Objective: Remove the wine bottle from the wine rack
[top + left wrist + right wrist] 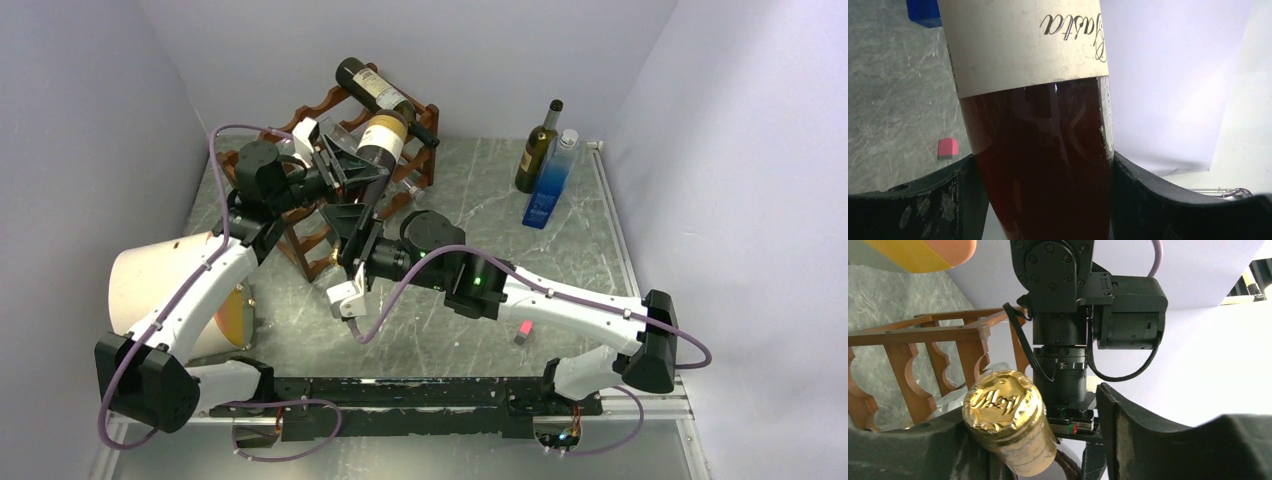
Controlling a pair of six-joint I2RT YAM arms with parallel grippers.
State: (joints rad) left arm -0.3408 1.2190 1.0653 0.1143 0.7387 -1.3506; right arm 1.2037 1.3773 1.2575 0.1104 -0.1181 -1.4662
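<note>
The wine bottle [383, 138] hangs tilted at the wine rack's [428, 160] front, with my left end effector [1045, 190] clamped on its body. My right end effector [1033, 440] straddles the foil neck [1003, 410], jaws apart, touching one side. A lopsided squeeze could twist the bottle loose. My arms hide whether it touches a rail.

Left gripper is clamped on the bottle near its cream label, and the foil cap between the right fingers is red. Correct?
No: the foil cap is gold, not red, as the right wrist view shows. The left gripper does clamp the bottle near its cream label, and the cap lies between the right gripper's fingers.
</note>
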